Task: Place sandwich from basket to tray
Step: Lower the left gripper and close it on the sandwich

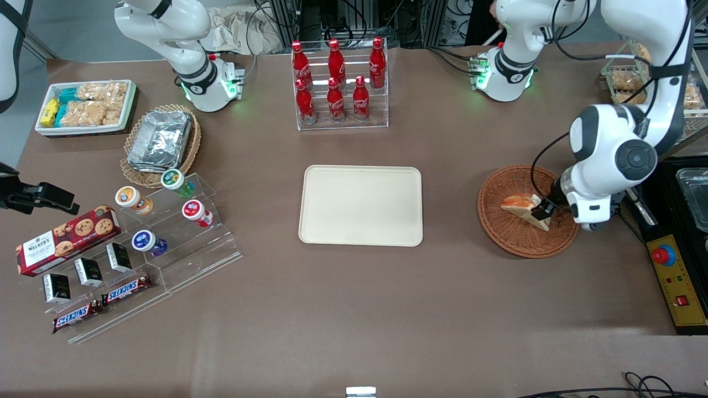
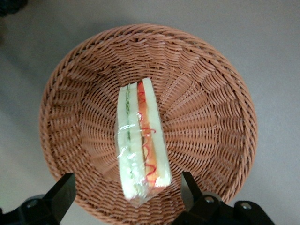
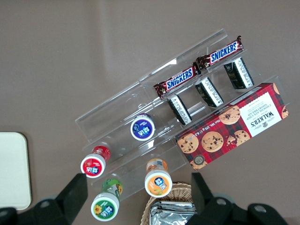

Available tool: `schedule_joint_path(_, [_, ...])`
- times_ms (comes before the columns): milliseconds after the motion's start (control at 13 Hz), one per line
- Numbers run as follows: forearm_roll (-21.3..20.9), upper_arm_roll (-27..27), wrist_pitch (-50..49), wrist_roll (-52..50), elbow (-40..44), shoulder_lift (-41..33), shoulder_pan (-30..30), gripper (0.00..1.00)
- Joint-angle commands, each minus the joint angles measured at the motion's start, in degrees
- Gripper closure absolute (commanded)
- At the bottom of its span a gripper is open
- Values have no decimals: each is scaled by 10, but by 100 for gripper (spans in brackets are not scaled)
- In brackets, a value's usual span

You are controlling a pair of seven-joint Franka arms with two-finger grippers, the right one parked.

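Observation:
The sandwich (image 1: 519,203), a plastic-wrapped white bread wedge with orange-red and green filling, lies in the round reddish-brown wicker basket (image 1: 500,235) toward the working arm's end of the table. In the wrist view the sandwich (image 2: 139,140) rests across the bottom of the basket (image 2: 211,117). My gripper (image 1: 544,210) is low over the basket and open; its two black fingers (image 2: 62,193) stand one on each side of the wedge's end without touching it, so the gripper (image 2: 126,182) straddles it. The cream-beige tray (image 1: 360,204) lies bare mid-table.
A clear rack of red cola bottles (image 1: 338,83) stands farther from the front camera than the tray. Toward the parked arm's end are a tan basket of foil trays (image 1: 160,141), an acrylic stand of cups and snack bars (image 1: 160,232) and a white snack bin (image 1: 86,106). A yellow control box (image 1: 676,282) lies beside the wicker basket.

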State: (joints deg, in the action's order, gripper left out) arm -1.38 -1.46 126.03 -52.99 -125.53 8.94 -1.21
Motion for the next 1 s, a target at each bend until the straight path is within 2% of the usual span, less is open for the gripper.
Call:
schedule_joint_path(0, [7, -2, 47, -32, -16, 20, -2, 0])
schedule_joint_path(385, [7, -2, 97, -41, -62, 24, -3, 0])
schedule_joint_path(462, [7, -2, 97, -42, -63, 25, -3, 3])
schedule_joint_path(538, [7, -2, 98, -51, -61, 25, -3, 18])
schedule_joint_path(615, [7, -3, 97, -66, -58, 24, -3, 44])
schedule_joint_path(769, [7, -3, 85, -70, -47, 19, -2, 90])
schedule_joint_path(923, [7, -5, 49, -69, -15, 18, -3, 97])
